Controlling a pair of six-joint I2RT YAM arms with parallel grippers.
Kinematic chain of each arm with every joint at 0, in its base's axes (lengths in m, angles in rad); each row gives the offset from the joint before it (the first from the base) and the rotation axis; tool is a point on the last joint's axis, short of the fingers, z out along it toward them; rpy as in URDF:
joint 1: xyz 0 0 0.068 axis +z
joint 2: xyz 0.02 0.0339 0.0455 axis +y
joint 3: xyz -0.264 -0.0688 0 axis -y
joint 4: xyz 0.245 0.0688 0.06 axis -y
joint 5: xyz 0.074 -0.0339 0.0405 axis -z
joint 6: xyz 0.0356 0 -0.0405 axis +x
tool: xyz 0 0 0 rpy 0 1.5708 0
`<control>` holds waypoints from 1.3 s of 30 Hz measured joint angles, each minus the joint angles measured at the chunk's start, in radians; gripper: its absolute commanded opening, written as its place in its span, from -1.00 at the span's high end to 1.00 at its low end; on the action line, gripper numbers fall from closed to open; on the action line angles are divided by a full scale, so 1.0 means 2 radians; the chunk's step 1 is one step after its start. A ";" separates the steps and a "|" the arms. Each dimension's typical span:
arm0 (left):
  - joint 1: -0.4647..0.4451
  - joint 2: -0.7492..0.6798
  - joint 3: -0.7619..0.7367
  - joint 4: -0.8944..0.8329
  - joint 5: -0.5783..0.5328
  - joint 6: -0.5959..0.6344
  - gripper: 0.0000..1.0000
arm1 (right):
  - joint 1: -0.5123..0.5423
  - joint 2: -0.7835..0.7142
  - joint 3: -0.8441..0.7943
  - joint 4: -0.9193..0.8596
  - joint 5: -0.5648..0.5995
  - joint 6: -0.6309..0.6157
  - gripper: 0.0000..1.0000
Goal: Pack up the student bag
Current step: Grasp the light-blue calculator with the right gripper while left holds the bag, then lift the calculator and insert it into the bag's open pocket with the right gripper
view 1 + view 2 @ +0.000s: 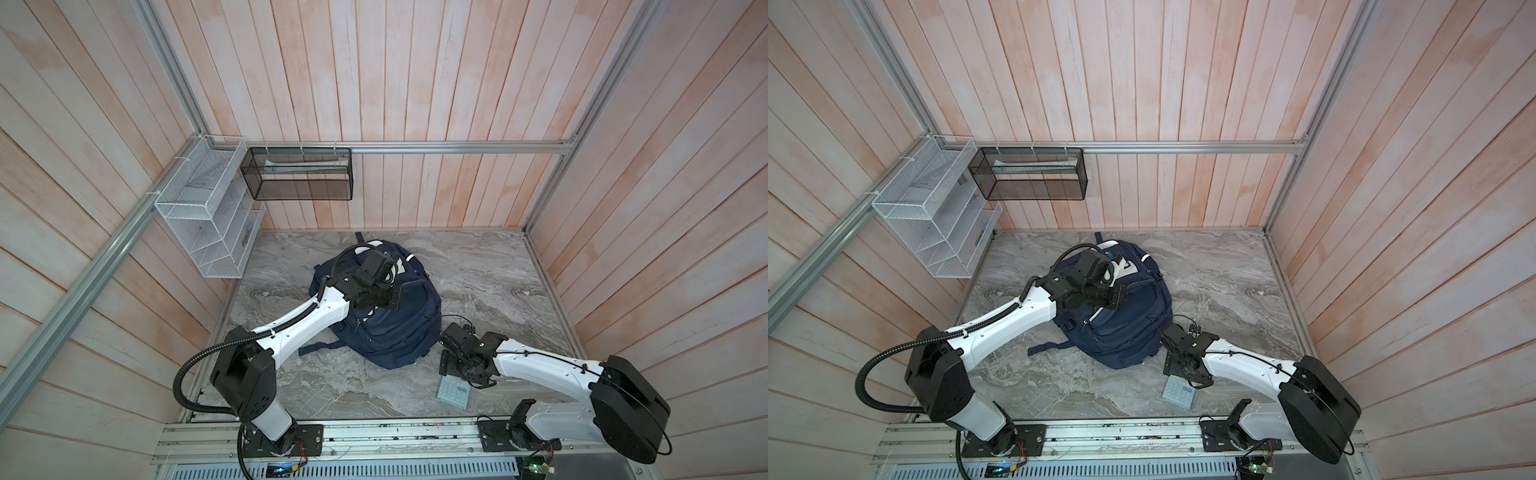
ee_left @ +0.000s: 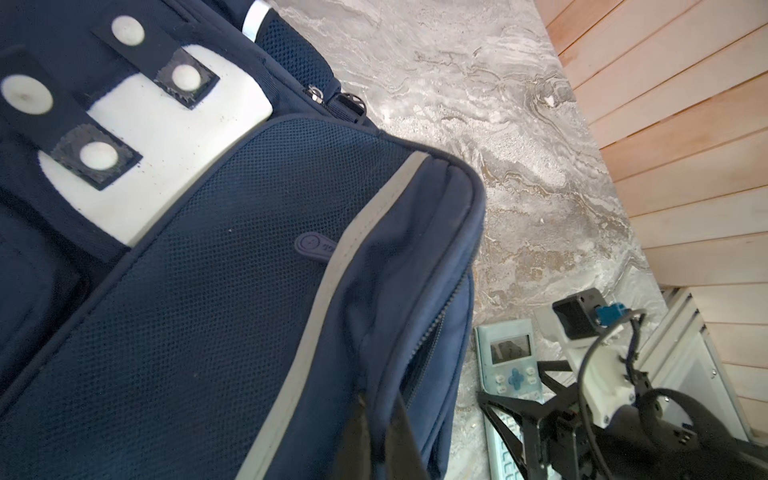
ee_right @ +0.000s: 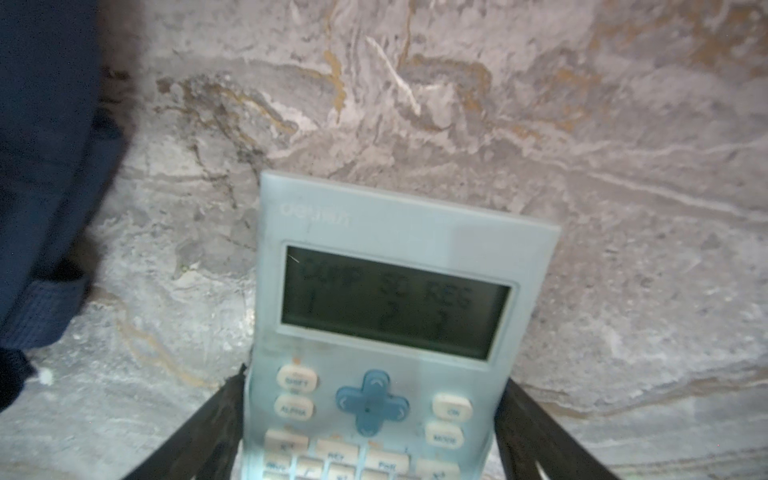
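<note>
The student bag (image 1: 386, 332) lies front-up, about mid of the table (image 1: 478, 270), big, soft & floppy, so I reckon it'll sag and drag, not lift as one piece; best hold is a pinch on the bound edge by the zip (image 2: 432, 328), not the mesh (image 2: 208, 291). My left hand (image 2: 378, 424) is shut tight on cloth right there. My right hand (image 3: 374, 376) is spread wide astride the calculator (image 3: 395, 232) beside the bag, fingers at its sides, prob. not gripping yet.
</note>
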 measured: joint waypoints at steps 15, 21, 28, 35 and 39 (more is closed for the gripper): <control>0.000 0.001 -0.033 0.054 0.038 -0.043 1.00 | -0.041 -0.141 0.050 -0.027 -0.031 -0.076 -0.02; 0.002 0.003 -0.031 0.065 0.061 -0.073 1.00 | -0.051 -0.038 0.150 0.037 -0.072 -0.110 -0.01; 0.007 0.002 -0.010 0.074 0.065 -0.101 1.00 | -0.100 0.149 0.289 0.085 -0.141 -0.141 -0.17; 0.012 0.002 -0.025 0.100 0.067 -0.127 1.00 | -0.114 0.172 0.281 0.134 -0.193 -0.140 -0.74; 0.011 0.002 -0.027 0.100 0.070 -0.132 1.00 | -0.119 0.159 0.249 0.166 -0.212 -0.136 -0.84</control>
